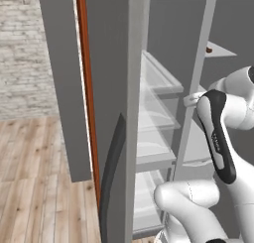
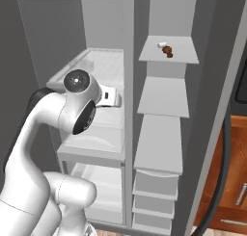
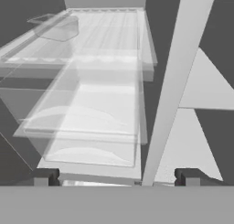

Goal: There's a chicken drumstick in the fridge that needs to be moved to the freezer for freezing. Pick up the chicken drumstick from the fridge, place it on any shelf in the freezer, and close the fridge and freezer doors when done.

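Reddish-brown chicken drumstick (image 2: 168,50) lying on top freezer shelf (image 2: 183,54), near its middle. Pincer (image 3: 116,176) released, empty, before glass-shelved fridge (image 2: 103,66). Grey divider post (image 2: 128,85) between compartments. No legible writing.

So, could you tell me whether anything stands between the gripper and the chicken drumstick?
The grey divider post does. The chicken drumstick lies on the top opaque shelf, open at the front; the open gripper sits lower, facing the divider between the compartments.

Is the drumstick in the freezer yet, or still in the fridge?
In the freezer: the chicken drumstick lies on the top opaque shelf of the narrow right compartment.
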Robot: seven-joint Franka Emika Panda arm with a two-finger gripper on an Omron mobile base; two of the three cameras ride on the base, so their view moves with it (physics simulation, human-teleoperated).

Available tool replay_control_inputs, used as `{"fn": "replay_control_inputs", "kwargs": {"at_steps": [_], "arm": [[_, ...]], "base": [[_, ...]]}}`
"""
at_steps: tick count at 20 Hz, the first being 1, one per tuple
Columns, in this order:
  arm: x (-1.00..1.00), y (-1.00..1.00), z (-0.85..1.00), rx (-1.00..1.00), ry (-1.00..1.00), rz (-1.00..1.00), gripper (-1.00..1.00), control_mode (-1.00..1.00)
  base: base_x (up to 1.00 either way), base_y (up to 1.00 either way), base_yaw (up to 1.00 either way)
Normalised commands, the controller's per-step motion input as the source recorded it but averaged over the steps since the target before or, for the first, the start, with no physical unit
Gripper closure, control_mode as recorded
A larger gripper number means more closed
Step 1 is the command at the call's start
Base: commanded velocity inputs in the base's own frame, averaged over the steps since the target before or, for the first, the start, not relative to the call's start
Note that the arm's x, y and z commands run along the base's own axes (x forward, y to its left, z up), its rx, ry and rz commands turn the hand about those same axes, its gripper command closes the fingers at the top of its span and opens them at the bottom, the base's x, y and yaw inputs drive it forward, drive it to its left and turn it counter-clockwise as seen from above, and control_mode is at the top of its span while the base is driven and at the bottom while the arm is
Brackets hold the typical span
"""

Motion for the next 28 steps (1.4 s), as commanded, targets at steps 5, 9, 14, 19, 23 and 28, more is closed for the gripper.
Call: {"fn": "replay_control_inputs", "kwargs": {"at_steps": [5,9,14,19,23,28], "arm": [[0.0,0.0,0.0,0.0,0.0,0.0,-1.0,1.0],[0.0,0.0,0.0,0.0,0.0,0.0,-1.0,1.0],[0.0,0.0,0.0,0.0,0.0,0.0,-1.0,1.0],[0.0,0.0,0.0,0.0,0.0,0.0,-1.0,1.0],[0.0,0.0,0.0,0.0,0.0,0.0,-1.0,1.0],[0.0,0.0,0.0,0.0,0.0,0.0,-1.0,1.0]], "base": [[-0.76,-0.22,-0.03],[-0.5,-0.22,0.0],[-0.1,-0.43,0.0],[0.0,-0.14,0.0],[0.0,0.21,0.0],[0.01,-0.3,0.06]]}}
